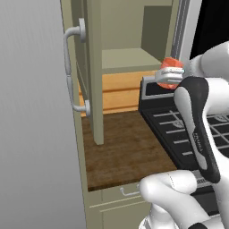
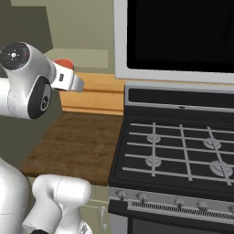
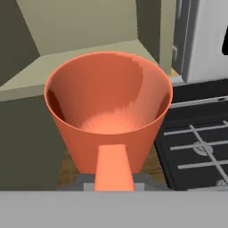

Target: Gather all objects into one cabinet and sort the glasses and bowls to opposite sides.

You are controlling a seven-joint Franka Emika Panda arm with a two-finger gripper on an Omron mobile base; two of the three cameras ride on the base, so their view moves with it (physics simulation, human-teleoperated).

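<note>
A: The fingers are pinching the orange cup by its handle, holding it upright in the air before the open cabinet's shelf.

B: It looks light, stiff and smooth. The handle seems the safest hold, since the cup may swing.

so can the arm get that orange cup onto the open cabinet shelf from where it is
Probably yes. The gripper is shut on the orange cup by its handle, level with the cabinet shelf. The cabinet door stands swung open to the side, and the hand view shows bare shelf just ahead.
</note>
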